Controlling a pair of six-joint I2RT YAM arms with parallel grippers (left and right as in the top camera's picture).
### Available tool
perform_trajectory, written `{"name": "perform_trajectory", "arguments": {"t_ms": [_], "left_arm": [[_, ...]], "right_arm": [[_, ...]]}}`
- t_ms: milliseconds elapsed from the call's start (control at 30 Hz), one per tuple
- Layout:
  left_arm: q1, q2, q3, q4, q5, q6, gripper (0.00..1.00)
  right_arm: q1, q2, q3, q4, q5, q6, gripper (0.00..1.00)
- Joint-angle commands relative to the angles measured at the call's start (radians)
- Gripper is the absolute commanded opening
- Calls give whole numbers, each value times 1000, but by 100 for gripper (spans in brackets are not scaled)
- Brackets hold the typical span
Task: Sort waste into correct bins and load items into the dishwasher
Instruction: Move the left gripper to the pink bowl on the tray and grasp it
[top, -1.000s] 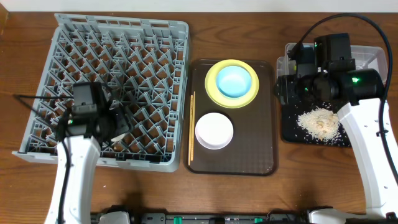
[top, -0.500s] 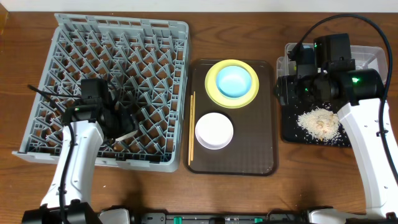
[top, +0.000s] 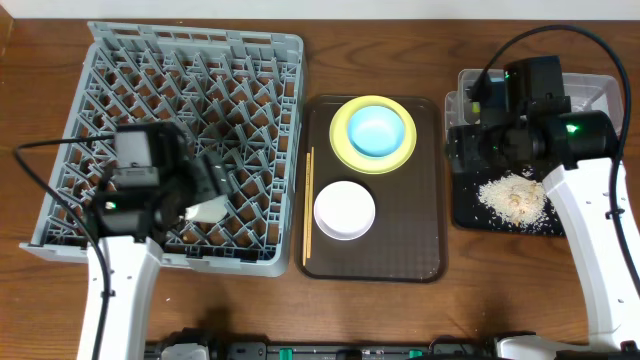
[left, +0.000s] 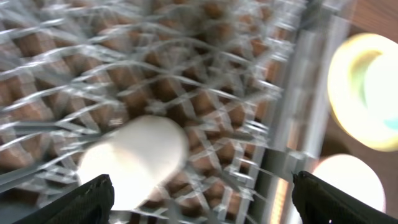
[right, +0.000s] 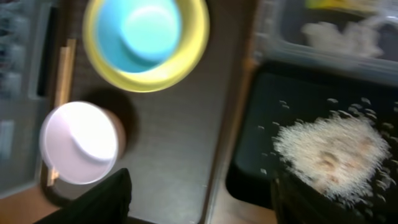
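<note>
Two bowls (top: 374, 128) (top: 345, 209), one plate (top: 342, 150), one cup (top: 208, 210)

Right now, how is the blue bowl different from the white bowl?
The blue bowl is light blue; the white bowl is plain white. The blue bowl sits on the yellow plate; the white bowl rests straight on the brown tray. Both are round, upright and look empty.

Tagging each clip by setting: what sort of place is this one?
Probably a staged dish-clearing bench: a grey dish rack on a wooden table, a brown tray of bowls, rice scraps in a black tray.
</note>
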Motion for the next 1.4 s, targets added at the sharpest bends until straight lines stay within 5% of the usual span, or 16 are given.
{"name": "perform_trajectory", "arguments": {"t_ms": [0,167,633,767,967,1133,1367], "left_arm": [[-130,-11,16,7,28,5,92],[-347,29,14,60,28,5,93],[-790,417,14,340,25,6,92],[-838,532,14,392,25,5,81],[-852,624,14,407,24,6,48],[-852,613,16,411,24,6,7],[-851,484,38,400,25,19,6]], "right_arm": [[-42,-5,6,-8,139,89,79],[-93,-5,6,-29,123,94,99],[-103,-5,6,-48,123,94,99],[-103,-5,6,-53,124,94,99],[-103,-5,6,-60,123,94,99],[-103,-5,6,-61,123,94,99],[-103,-5,6,-64,124,93,99]]}}
